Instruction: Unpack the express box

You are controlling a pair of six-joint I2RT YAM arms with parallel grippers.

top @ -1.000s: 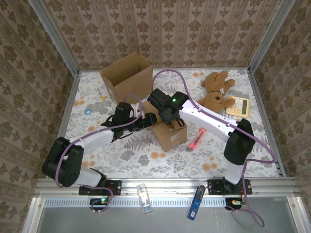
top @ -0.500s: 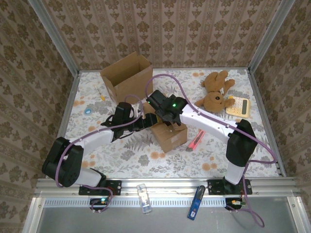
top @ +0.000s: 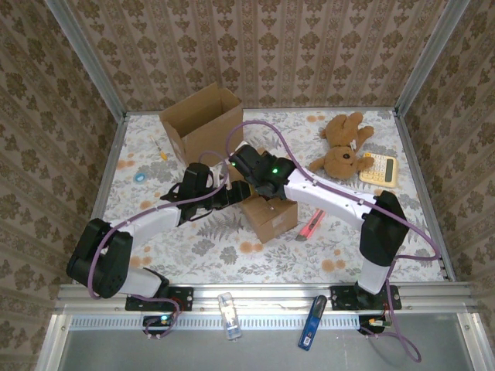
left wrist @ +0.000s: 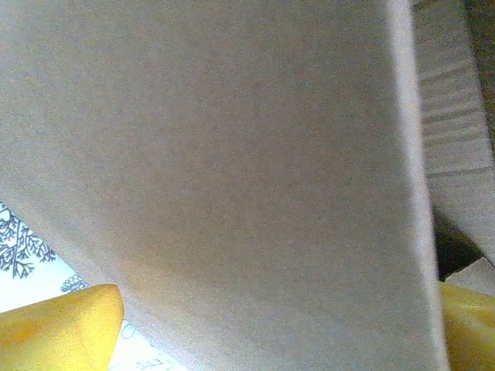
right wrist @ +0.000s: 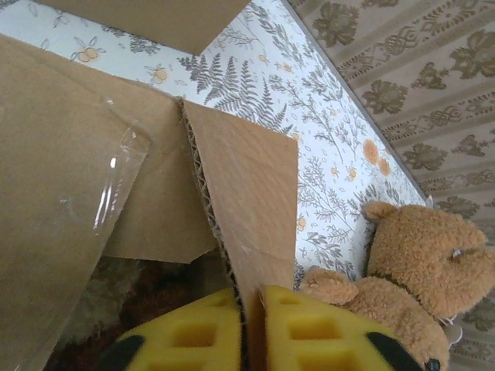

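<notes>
The express box (top: pixel 272 218), a small brown carton, sits mid-table with its top flaps raised. My right gripper (top: pixel 241 175) (right wrist: pixel 251 297) is shut on the edge of an upright corrugated flap (right wrist: pixel 255 193). Clear tape (right wrist: pixel 116 178) hangs from the neighbouring flap, and something dark and furry (right wrist: pixel 131 297) lies inside. My left gripper (top: pixel 232 193) (left wrist: pixel 278 325) straddles the box's left side. A cardboard face (left wrist: pixel 232 154) lies between the wide-open yellow fingers.
A larger open carton (top: pixel 203 124) stands at the back left. A tan teddy bear (top: pixel 340 151) (right wrist: pixel 418 263) and a calculator (top: pixel 377 168) lie at the back right. A red cutter (top: pixel 312 222) rests right of the box, a yellow pen (top: pixel 161 151) at the far left.
My right gripper shifted slightly left over the box and closed on the flap's edge. The left arm has stayed where it was.
</notes>
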